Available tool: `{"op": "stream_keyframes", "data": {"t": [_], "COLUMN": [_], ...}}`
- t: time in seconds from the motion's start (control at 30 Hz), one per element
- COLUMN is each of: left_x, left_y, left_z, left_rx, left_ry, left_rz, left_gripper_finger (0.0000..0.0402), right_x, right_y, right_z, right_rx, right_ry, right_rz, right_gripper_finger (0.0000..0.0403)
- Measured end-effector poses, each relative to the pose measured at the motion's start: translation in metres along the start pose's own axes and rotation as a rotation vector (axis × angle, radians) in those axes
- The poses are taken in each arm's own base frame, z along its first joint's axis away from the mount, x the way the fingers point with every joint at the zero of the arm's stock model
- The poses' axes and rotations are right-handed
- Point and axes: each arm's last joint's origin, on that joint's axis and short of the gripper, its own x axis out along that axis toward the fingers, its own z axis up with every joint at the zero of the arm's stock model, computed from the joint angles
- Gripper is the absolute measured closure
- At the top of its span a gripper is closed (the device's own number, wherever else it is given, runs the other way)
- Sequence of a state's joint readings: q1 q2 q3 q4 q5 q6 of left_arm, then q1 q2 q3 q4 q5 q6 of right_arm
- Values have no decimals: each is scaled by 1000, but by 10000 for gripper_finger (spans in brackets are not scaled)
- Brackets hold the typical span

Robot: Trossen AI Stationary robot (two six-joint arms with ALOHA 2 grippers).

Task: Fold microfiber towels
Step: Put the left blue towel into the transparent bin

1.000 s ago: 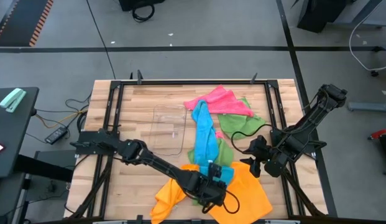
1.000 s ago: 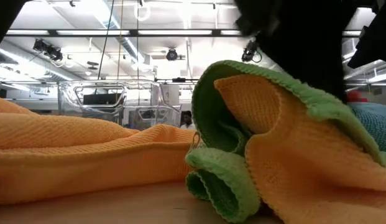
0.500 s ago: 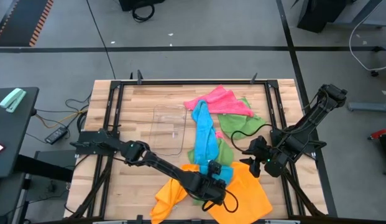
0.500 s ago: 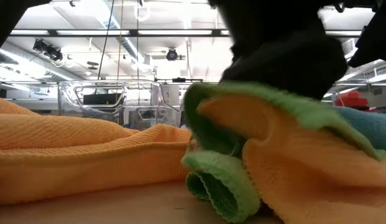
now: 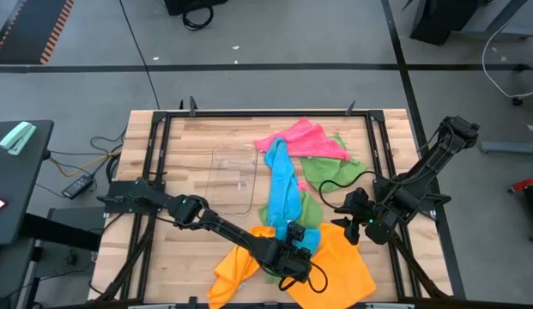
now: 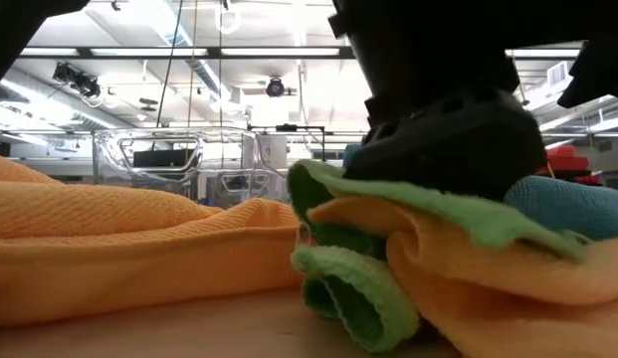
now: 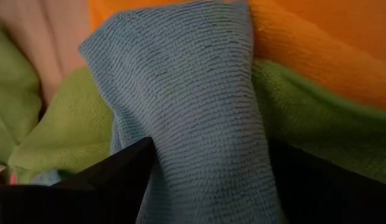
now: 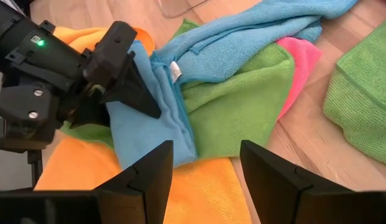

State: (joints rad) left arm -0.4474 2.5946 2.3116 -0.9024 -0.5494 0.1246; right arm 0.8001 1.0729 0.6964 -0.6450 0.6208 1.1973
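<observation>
left hand (image 8: pixel 127 74) spread wide astride blue towel (image 7: pixel 193 106), its white tag (image 8: pixel 174 70) unreadable.

My left pincer (image 5: pixel 293 249) is black, its fingers (image 7: pixel 112 180) dark against a sky-blue towel (image 5: pixel 281 193) with a fine ribbed weave. Under it lie an orange towel (image 5: pixel 348 262) and a lime-green towel (image 8: pixel 242 112), the green one edging the orange folds. A pink towel (image 5: pixel 300 137) lies behind. The bench (image 5: pixel 206 137) is pale striped wood, with a clear tray (image 5: pixel 234 176).
</observation>
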Motion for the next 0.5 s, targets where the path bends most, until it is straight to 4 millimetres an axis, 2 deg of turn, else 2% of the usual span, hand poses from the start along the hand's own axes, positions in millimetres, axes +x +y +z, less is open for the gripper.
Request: {"op": "stream_keyframes", "data": {"t": [0.2,0.5], "left_x": [6,4], "left_y": [8,6], "left_z": [-2,-2], "left_rx": [-7,-2], "left_ry": [20,18], "left_rz": [18,19], "left_gripper_finger": [138,228], "right_x": [0,0], "right_y": [0,0], "right_z": [0,0], "right_rx": [1,10], "right_ry": [0,0], "right_rz": [0,0], "right_gripper_finger": [207,207]}}
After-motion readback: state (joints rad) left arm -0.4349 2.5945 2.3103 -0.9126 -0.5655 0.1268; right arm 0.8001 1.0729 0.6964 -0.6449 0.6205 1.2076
